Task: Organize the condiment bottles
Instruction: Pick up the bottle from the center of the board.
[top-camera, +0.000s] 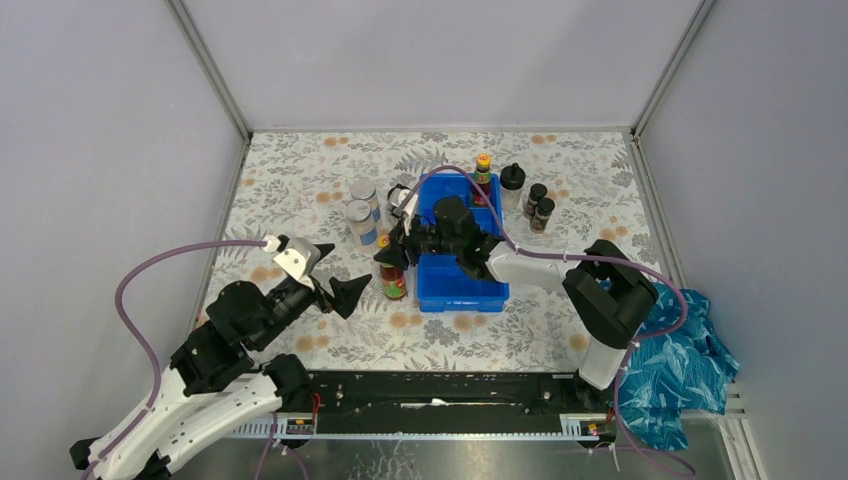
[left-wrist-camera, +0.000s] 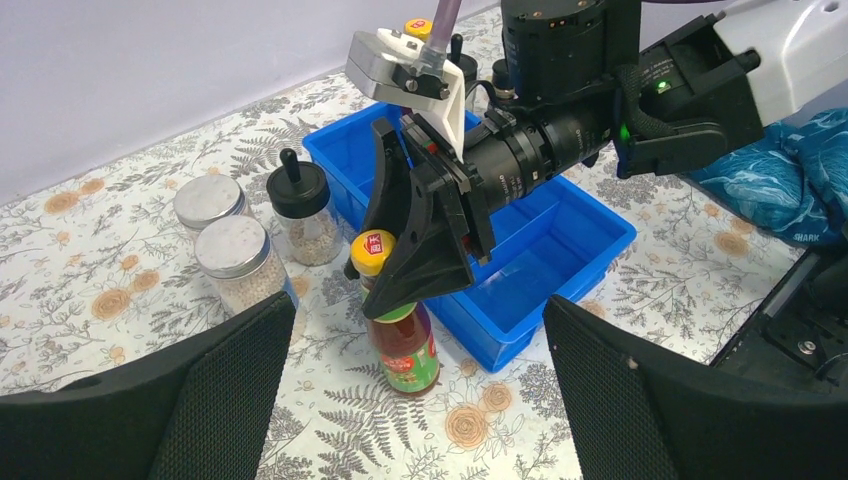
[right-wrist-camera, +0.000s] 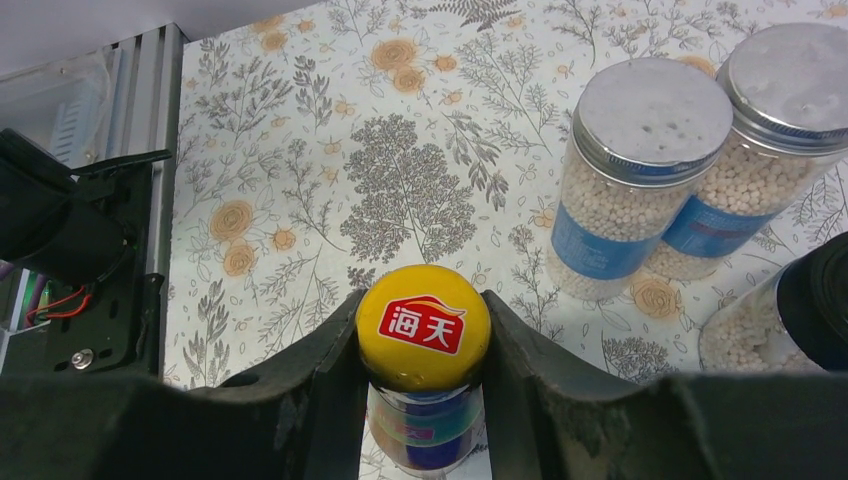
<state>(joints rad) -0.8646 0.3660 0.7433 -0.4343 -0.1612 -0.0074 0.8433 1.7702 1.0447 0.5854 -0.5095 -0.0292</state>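
My right gripper (top-camera: 393, 256) is shut on the neck of a dark red bottle (top-camera: 394, 283) with a yellow cap, which is upright just left of the blue tray (top-camera: 460, 298). In the right wrist view the cap (right-wrist-camera: 423, 325) sits tight between the fingers. In the left wrist view this bottle (left-wrist-camera: 403, 345) has its base at the table. My left gripper (top-camera: 337, 288) is open and empty, left of the bottle and facing it. Two silver-lidded jars (top-camera: 360, 204) stand behind. A second red bottle (top-camera: 483, 168) stands in the back right of the tray; a black-domed bottle (top-camera: 512, 185) and two short dark jars (top-camera: 540, 206) stand to the right of the tray.
Another black-domed bottle (left-wrist-camera: 297, 207) stands beside the silver-lidded jars (left-wrist-camera: 225, 243), close to the tray's left wall (left-wrist-camera: 345, 165). A blue cloth (top-camera: 682, 352) lies off the table's right front corner. Grey walls enclose the table on three sides.
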